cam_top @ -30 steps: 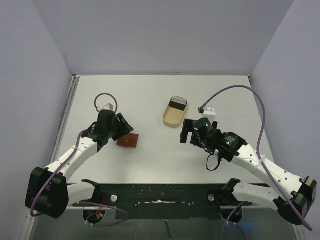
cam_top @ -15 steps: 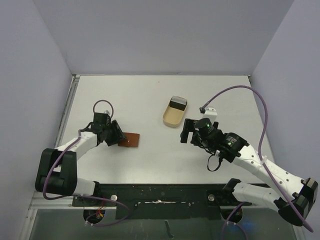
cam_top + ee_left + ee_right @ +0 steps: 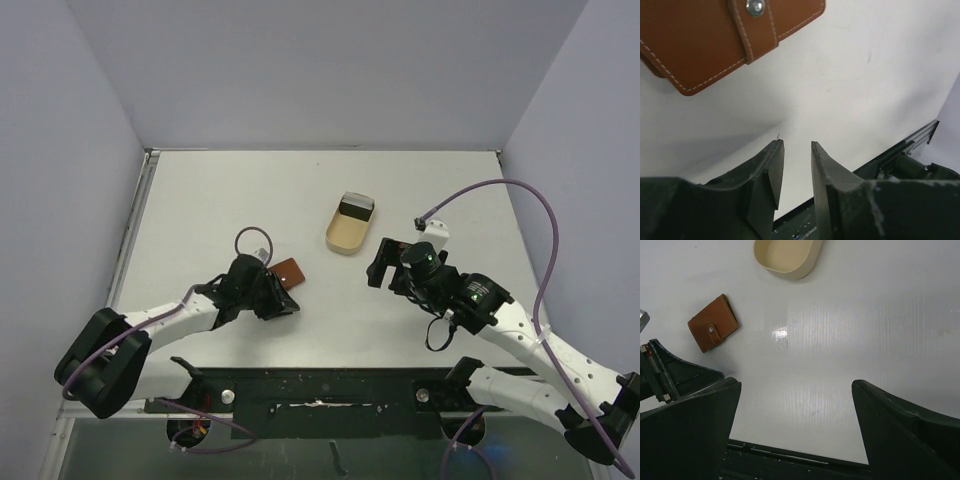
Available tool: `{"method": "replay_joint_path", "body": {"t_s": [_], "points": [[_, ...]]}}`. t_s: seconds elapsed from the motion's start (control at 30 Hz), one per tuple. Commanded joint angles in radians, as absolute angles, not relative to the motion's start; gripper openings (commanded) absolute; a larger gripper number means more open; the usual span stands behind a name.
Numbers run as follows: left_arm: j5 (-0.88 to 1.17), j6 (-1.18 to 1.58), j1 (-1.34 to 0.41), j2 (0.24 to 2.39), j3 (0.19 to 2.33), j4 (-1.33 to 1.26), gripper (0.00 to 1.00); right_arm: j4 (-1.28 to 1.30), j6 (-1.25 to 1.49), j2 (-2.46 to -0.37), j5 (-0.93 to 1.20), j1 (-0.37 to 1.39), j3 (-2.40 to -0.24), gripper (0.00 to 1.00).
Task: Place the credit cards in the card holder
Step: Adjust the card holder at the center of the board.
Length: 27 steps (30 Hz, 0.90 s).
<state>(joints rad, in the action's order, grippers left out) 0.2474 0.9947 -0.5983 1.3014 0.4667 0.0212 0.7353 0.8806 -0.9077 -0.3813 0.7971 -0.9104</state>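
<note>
Left jaws are narrowly parted and empty, tips just short of the wallet (image 3: 289,271), which lies strapped shut on the surface (image 3: 220,190). Well apart, the right jaws gape wide near the tray (image 3: 331,236). Cards I can't make out. It's an early step, I'd say: next the wallet needs pinning and unsnapping.

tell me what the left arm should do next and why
Probably widen the left gripper and ease it forward over the wallet. Its fingers stand narrowly apart with nothing between them, and the wallet lies flat just beyond the tips, closed under its strap, so it likely needs gripping before it can be opened.
</note>
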Motion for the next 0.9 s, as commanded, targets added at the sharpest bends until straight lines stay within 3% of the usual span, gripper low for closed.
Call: {"method": "replay_joint_path", "body": {"t_s": [0.0, 0.33, 0.57, 0.87], "points": [[0.183, 1.011, -0.606, 1.236, 0.559, 0.017, 0.31, 0.719, 0.92, -0.917, -0.406, 0.79, -0.905, 1.0], [0.124, 0.571, -0.395, 1.346, 0.806, 0.325, 0.55, 0.658, 0.896, -0.95, -0.365, 0.796, -0.903, 0.99], [0.216, 0.414, -0.326, 1.524, 0.923, 0.339, 0.6, 0.673, 0.882, -0.926, -0.378, 0.803, -0.909, 0.99], [0.327, 0.401, -0.341, 1.621, 0.921, 0.343, 0.59, 0.7, 0.896, -0.894, -0.393, 0.802, -0.889, 0.99]]}}
